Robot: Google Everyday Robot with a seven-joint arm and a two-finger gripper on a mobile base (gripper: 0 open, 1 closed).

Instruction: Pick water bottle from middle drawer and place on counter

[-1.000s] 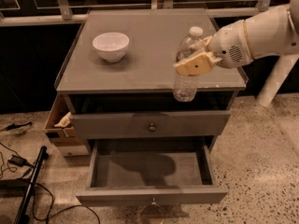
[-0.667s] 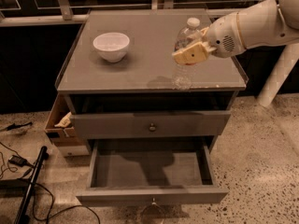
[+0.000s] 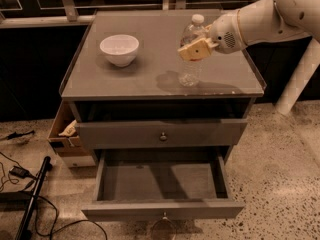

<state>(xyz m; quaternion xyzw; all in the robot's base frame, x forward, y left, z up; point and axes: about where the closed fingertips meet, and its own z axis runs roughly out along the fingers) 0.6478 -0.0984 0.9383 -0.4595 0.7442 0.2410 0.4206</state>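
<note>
The water bottle [image 3: 190,56], clear with a white cap, stands upright over the counter [image 3: 125,79], right of its middle, its base at or just above the surface. My gripper [image 3: 196,49] comes in from the right on a white arm and is shut on the bottle's upper body with tan fingers [image 3: 194,50]. The middle drawer [image 3: 162,184] stands pulled out below, and its grey floor is bare. The upper drawer front with a round knob [image 3: 163,137] is shut.
A white bowl [image 3: 119,49] sits on the counter's left half. A cardboard box [image 3: 67,134] stands on the floor left of the cabinet. Black cables and a pole [image 3: 30,204] lie at bottom left. A white post [image 3: 297,84] stands at the right.
My gripper has carried the bottle up from the counter's front edge and inward over the counter top, a little to the left, then lower toward the surface.
</note>
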